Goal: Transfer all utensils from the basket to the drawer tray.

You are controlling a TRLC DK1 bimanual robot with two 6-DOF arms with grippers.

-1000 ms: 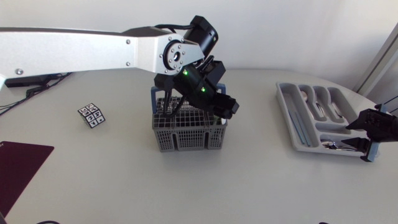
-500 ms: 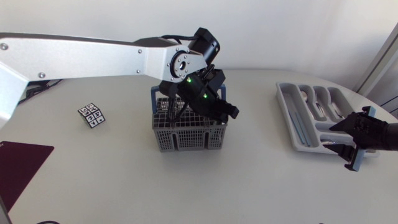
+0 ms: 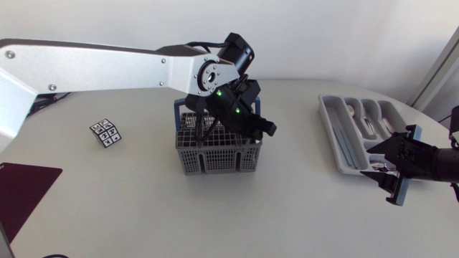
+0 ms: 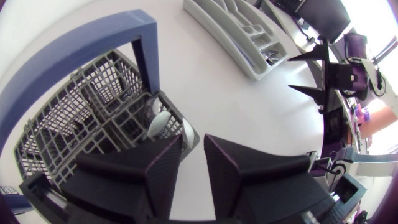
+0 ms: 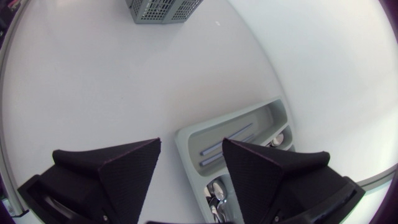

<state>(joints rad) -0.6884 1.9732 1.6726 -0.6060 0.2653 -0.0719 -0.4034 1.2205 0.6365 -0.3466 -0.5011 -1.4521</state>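
Our left gripper (image 4: 193, 142) hung over the basket (image 3: 215, 158), jaws slightly apart and empty, with at least 2 spoons inside that basket. Our right gripper (image 3: 381, 170) stood wide open, empty, beside the drawer tray (image 3: 326, 113).

The left claw (image 4: 193, 149) covers much of the basket (image 3: 215, 158), so its contents cannot be made out (the wrist shows two rounded, spoon-like ends (image 4: 158, 121)). The right claw (image 3: 367, 161) hides the near corner of the tray (image 3: 336, 140).

Grey mesh basket (image 3: 215, 154) mid-table; grey drawer tray (image 3: 330, 126) with utensils (image 3: 373, 122).
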